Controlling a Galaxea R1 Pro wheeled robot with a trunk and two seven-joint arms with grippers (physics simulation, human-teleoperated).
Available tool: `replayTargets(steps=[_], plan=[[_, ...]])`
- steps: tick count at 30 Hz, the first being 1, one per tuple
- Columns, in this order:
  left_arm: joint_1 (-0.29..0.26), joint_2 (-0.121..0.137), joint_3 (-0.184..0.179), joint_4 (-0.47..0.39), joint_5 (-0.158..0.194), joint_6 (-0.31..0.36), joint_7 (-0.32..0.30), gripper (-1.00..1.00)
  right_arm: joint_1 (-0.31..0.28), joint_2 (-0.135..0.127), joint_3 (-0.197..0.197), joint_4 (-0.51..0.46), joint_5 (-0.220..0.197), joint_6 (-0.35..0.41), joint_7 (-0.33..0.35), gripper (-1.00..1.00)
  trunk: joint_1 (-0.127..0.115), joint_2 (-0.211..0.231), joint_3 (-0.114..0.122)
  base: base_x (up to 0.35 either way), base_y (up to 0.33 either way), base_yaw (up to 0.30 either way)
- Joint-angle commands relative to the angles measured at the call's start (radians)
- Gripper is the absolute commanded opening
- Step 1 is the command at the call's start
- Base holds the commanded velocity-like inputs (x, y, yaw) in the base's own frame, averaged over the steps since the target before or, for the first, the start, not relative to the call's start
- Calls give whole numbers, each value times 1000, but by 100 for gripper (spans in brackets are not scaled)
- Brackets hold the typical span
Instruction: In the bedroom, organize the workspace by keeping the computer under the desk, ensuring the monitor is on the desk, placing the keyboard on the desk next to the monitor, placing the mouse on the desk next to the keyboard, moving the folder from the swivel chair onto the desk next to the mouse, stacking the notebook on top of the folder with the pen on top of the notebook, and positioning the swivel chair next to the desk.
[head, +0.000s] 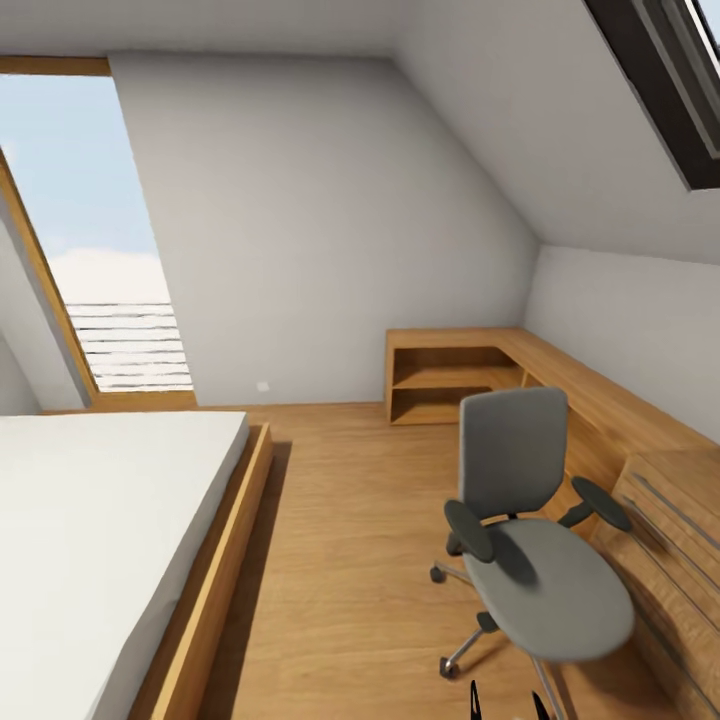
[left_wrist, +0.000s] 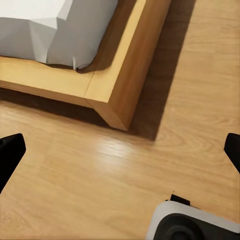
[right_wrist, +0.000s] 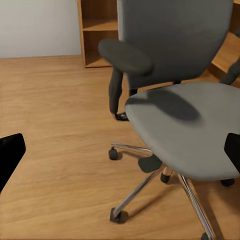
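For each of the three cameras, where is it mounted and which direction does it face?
Head view: on the robot's head, facing forward and down at the swivel chair, bed and wooden cabinets.
Left wrist view: near the left tool, facing down at the wood floor and bed corner; dark fingertips at the edges.
Right wrist view: near the right tool, facing the swivel chair seat.
Head and right wrist views share the chair.

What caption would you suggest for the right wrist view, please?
Open right gripper facing the empty-seated grey swivel chair on the wood floor.
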Motion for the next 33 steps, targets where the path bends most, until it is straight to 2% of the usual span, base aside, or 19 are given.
replayTargets(steps=[1,21,33], plan=[[0,0,-10,-2,7,0,6,100,-1,0,9,0,-9,-3,-2,100,1,-1,-1,271,0,4],[0,0,-9,-2,7,2,5,100,-1,3,11,6,-8,-3,-1,100,1,-1,-1,319,7,1],[0,0,-10,-2,7,2,4,100,-1,6,13,7,-6,-3,0,100,1,-1,-1,313,157,0]])
